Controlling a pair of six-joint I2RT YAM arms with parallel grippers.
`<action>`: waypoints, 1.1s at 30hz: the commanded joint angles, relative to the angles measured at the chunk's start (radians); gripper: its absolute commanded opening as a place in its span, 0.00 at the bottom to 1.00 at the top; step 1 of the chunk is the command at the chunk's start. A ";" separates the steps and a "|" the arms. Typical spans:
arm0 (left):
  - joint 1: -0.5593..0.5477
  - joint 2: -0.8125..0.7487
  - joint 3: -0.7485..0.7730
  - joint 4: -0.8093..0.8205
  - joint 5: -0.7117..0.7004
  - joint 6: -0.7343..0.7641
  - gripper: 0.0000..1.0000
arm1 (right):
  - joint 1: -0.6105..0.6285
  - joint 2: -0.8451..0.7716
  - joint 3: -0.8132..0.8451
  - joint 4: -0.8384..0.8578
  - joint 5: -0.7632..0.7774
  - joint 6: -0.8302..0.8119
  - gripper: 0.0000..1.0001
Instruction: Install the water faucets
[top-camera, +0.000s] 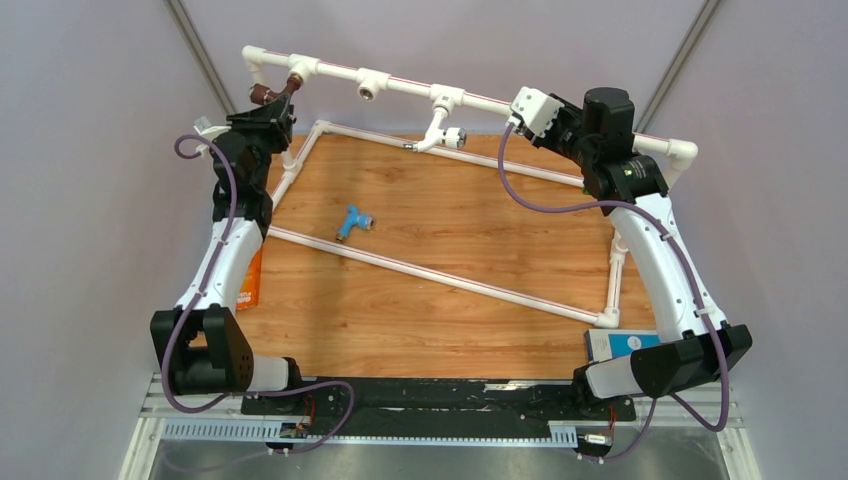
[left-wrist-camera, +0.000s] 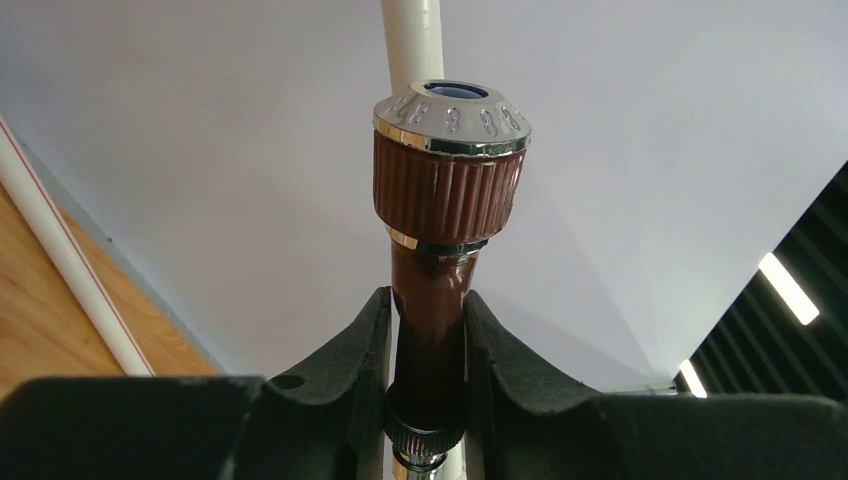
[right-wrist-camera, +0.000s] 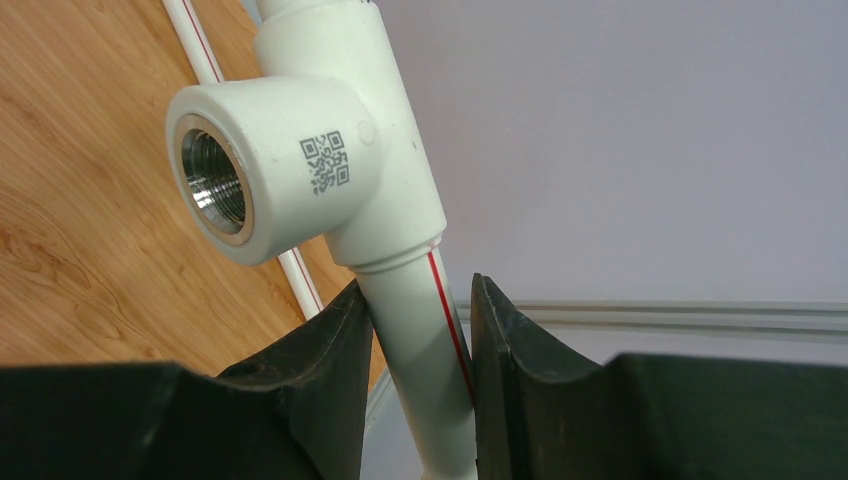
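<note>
The dark brown faucet (top-camera: 270, 94) sits at the left tee of the raised white pipe (top-camera: 400, 86). My left gripper (top-camera: 274, 112) is shut on its body; in the left wrist view the fingers (left-wrist-camera: 365, 340) clamp the brown stem (left-wrist-camera: 432, 290) below its ribbed, chrome-capped end. The white faucet (top-camera: 438, 131) hangs from a tee further right. The light blue faucet (top-camera: 351, 220) lies on the wooden table. The green faucet is out of view. My right gripper (top-camera: 527, 108) is shut on the raised pipe (right-wrist-camera: 420, 330), just below an empty metal-threaded tee socket (right-wrist-camera: 215, 185).
Another empty tee socket (top-camera: 370, 90) sits between the brown and white faucets. The lower pipe frame (top-camera: 440, 273) lies on the wooden table (top-camera: 470, 225). An orange item (top-camera: 252, 282) lies by the left arm and a blue box (top-camera: 620, 345) by the right arm's base.
</note>
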 joint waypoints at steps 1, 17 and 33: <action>-0.005 0.033 -0.023 0.006 0.038 -0.091 0.00 | 0.024 0.001 -0.025 -0.065 -0.109 0.176 0.00; -0.012 0.099 -0.058 0.066 0.092 -0.174 0.00 | 0.025 0.004 -0.033 -0.060 -0.110 0.176 0.00; -0.023 0.104 0.071 -0.067 0.052 0.111 0.00 | 0.027 -0.001 -0.034 -0.062 -0.112 0.176 0.00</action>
